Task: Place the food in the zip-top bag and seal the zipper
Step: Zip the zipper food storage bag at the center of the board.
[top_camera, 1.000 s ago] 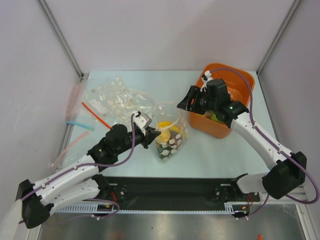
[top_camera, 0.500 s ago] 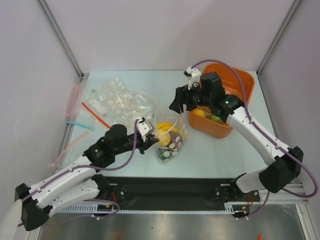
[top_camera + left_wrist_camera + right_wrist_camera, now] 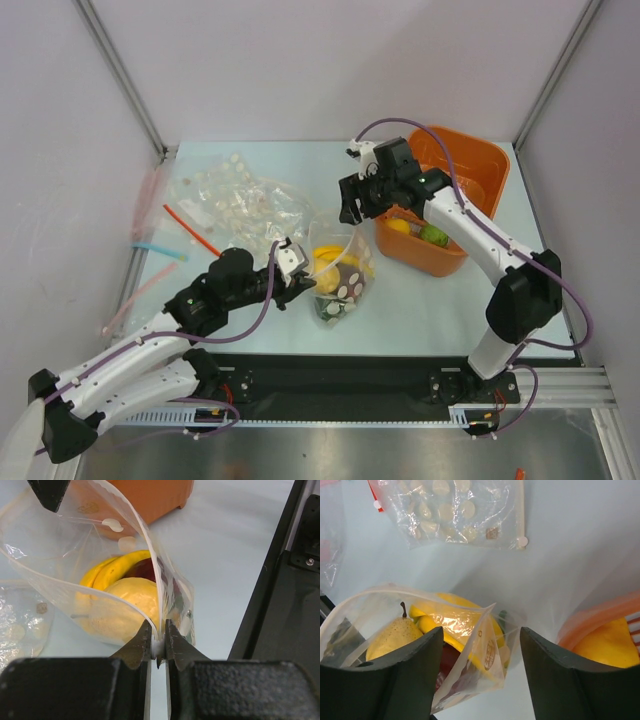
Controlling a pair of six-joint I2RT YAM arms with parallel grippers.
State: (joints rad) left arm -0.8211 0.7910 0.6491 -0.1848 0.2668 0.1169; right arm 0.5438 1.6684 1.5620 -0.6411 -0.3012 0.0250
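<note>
My left gripper [image 3: 158, 630] is pinched tight on the zip-top bag [image 3: 60, 540], with the clear film of its mouth rim [image 3: 142, 535] caught between the two fingertips. From that pinch the rim curves up and away, and the mouth gapes open just ahead of the fingers. The bag is clear and floppy, printed with white round dots, and it slumps on the table [image 3: 420, 300].

Inside it, right in front of the left fingertips, I see a pale yellow fruit [image 3: 127, 600]. A banana [image 3: 117, 562] lies behind that, and a dark red apple [image 3: 145, 570] is tucked beside it.

My right gripper [image 3: 481, 632] hangs over the same bag [image 3: 460, 617] with its jaws spread wide and the bag's rim between them. Through that camera the open mouth sits directly under the fingers, and the pale fruit [image 3: 390, 635] shows a short brown stalk.

The orange basket [image 3: 600, 615] is off to the side of the right finger, holding a lemon [image 3: 610, 640]. Beyond the right fingers lies a spare dotted bag [image 3: 455, 510], flat on the table.

In the overhead view the filled bag [image 3: 340, 275] lies between the left gripper [image 3: 305, 283] and the right gripper [image 3: 352, 205].
</note>
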